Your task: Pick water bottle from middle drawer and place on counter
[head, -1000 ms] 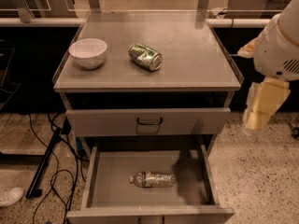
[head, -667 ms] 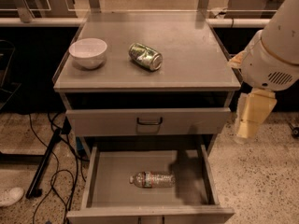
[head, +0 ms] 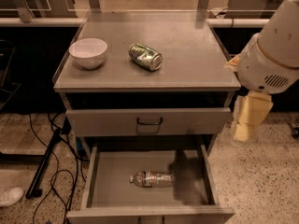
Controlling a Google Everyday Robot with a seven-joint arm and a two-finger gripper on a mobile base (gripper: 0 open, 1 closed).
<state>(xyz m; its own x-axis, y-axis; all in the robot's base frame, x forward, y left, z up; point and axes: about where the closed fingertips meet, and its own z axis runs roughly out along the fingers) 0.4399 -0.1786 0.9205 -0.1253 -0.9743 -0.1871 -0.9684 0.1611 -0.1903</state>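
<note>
The water bottle (head: 153, 178) lies on its side on the floor of the middle drawer (head: 105, 181), which is pulled out below the bench's front edge, with the cap pointing towards the left edge. The gripper (head: 247, 119) hangs outside the bench's front right corner, well apart from the bottle. Its fingers are wide apart.

The bottle is probably light, thin-walled and easily crushed, and being round it is likely to roll. The best hold seems to be across its middle, at the label band, with gentle pressure. On the counter (head: 196, 55), the right side near the right edge offers room, away from the can (head: 145, 56) and bowl (head: 88, 52).
</note>
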